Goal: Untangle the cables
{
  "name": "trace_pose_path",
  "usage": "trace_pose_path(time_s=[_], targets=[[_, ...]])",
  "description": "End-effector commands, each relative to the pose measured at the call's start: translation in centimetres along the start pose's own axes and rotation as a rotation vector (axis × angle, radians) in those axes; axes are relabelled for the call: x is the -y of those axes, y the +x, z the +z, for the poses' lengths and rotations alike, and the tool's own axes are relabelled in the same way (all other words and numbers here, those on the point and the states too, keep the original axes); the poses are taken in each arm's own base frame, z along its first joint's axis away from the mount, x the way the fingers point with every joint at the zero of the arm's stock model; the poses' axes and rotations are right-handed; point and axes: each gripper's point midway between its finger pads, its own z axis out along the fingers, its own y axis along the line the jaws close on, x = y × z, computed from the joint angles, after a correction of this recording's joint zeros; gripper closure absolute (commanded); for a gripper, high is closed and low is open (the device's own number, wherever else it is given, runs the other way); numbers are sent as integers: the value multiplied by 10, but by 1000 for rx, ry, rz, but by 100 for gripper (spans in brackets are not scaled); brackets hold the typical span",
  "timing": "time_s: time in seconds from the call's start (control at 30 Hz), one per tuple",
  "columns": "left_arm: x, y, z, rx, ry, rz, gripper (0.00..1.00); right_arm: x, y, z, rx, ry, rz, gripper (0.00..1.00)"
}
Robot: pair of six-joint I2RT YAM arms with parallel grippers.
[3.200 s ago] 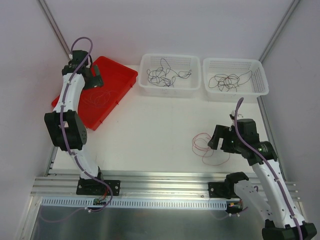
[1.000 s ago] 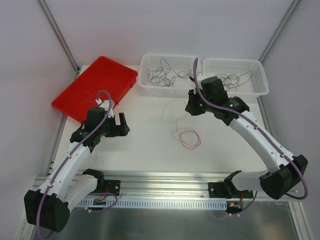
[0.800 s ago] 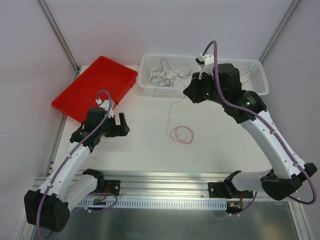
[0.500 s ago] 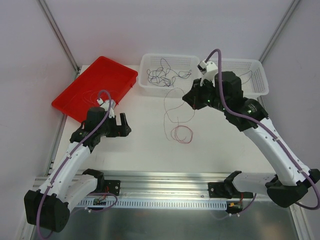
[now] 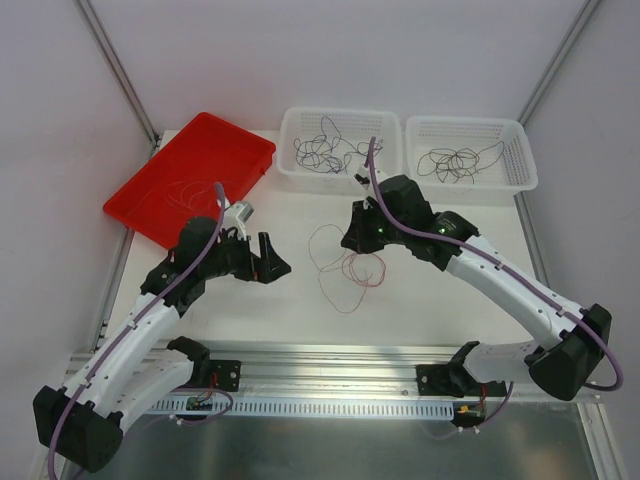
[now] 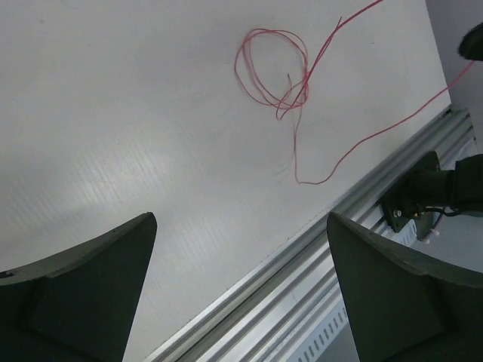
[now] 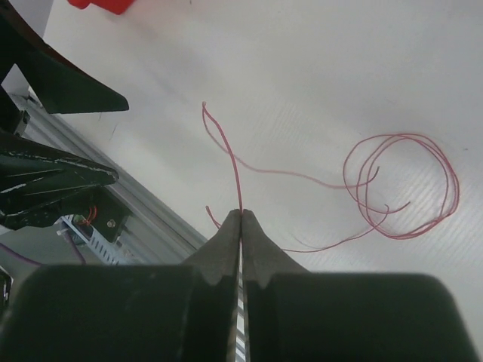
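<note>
Now right fingers [image 7: 225, 253] pinch the red cable [image 6: 290, 96]; its coil lies just right of the wide-open left fingers [image 6: 90, 286].

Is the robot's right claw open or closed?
Shut. The right gripper has its fingers pressed together, pinching the thin red-pink cable between them.

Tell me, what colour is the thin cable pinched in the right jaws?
The cable is red-pink, clearest in the right wrist view.

Likely lab rig: white-panelled enclosure [image 5: 300, 50], aluminium frame rail [image 5: 330, 360].
</note>
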Motion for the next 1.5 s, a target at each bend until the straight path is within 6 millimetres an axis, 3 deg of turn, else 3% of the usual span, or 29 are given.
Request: trace_pose_path(time_s=[0.0,0.1,0.2,0.4,0.63,0.73,0.77,0.83,0.87,1.0,1.07,1.17,1.2,1.23,1.27,1.33,1.37,1.43,1.47], targets=[[49,-35,-15,87,145,58,4,-24,-7,5,22,-82,-19,99],[67,-42,-17,87,184,87,7,-32,-4,9,10,-94,1,99],[73,-42,-9,68,185,119,9,-42,-7,11,17,-133,40,99],[97,-26,9,-21,236,207,13,-61,-9,8,15,-205,58,99],[102,-12,33,-85,200,249,19,-73,-14,2,27,-255,62,99],[103,-8,41,-105,190,260,31,-73,-13,1,26,-253,64,99],[103,-5,43,-116,189,263,42,-72,-13,0,31,-252,62,99],[103,-4,45,-122,188,263,56,-70,-11,1,27,-242,61,99],[104,-4,44,-122,190,262,71,-70,-11,0,28,-241,57,99],[104,-4,41,-111,188,262,99,-64,-9,1,31,-217,52,99],[105,-7,38,-94,189,267,100,-63,-8,1,31,-215,50,98],[107,-11,34,-76,190,270,100,-62,-9,-2,38,-209,44,82],[108,-13,33,-69,190,271,100,-60,-10,-5,46,-200,38,69],[108,-15,32,-63,188,271,100,-58,-11,-7,53,-190,21,63],[108,-19,31,-58,177,270,100,-52,-14,-13,67,-158,6,50],[102,-24,31,-55,127,272,100,-41,-15,-20,75,-98,-33,40],[99,-38,29,-25,74,273,100,-30,-9,-24,51,-50,-65,31],[85,-38,29,-67,-4,284,100,-17,-14,-39,87,17,-93,23],[85,-55,25,-35,-35,285,100,-5,-10,-45,83,68,-114,16]])
